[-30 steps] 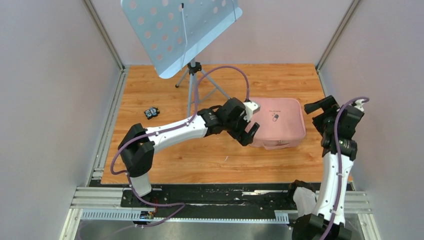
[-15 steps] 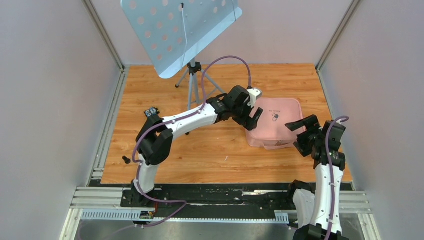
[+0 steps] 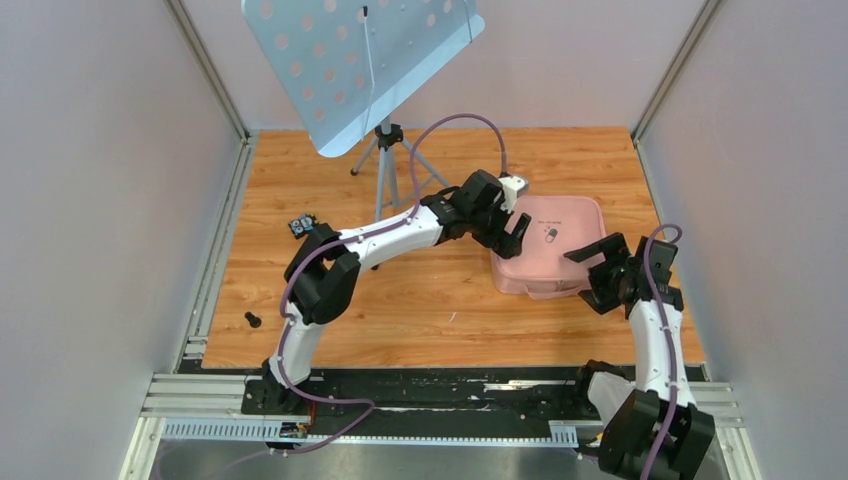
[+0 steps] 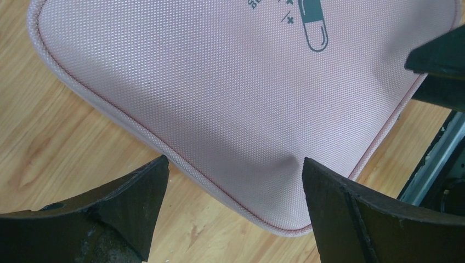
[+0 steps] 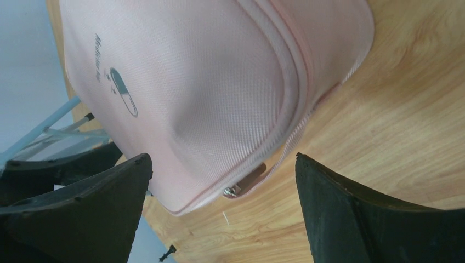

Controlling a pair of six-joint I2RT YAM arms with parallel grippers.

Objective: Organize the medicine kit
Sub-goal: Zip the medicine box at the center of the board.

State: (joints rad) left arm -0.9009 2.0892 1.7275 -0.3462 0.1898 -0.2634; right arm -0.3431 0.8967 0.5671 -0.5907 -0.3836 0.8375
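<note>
one kit (image 3: 556, 248) is seen, laid flat right of centre on the wood table (image 3: 440, 300), lid up & zipped shut. long axis is run left-right w/ a slight tilt; pill logo (image 3: 550, 234) is set near the middle of the lid, zip pull (image 5: 245, 183) on the near side. two grippers are counted: left gripper (image 3: 514, 236) is held wide open over the kit's left edge, right gripper (image 3: 598, 272) is spread open at its near-right corner; nothing is gripped. one music stand (image 3: 362, 62) is placed behind-left, tripod beside the left arm. one small black part (image 3: 303, 225) & one black screw (image 3: 252, 320) are seen far left, well apart from the kit.
</note>
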